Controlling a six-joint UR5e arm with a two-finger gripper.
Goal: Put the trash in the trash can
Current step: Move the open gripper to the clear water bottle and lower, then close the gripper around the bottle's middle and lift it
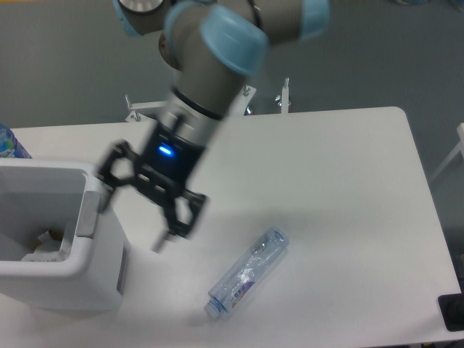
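Observation:
The white trash can (69,291) stands at the table's front left corner. A grey-white crumpled plastic scrap (42,248) lies inside it, partly hidden by the rim. The clear plastic bottle (247,274) with a purple-white label lies on its side on the table, cap toward the front. My gripper (132,223) hangs blurred over the table between the can and the bottle. It is just right of the can's rim and left of the bottle. Its fingers (179,216) are spread open and hold nothing.
A blue-topped object (6,142) peeks in at the far left behind the can. The arm's white pedestal (206,93) rises behind the table's back edge. A black item (452,312) sits past the front right corner.

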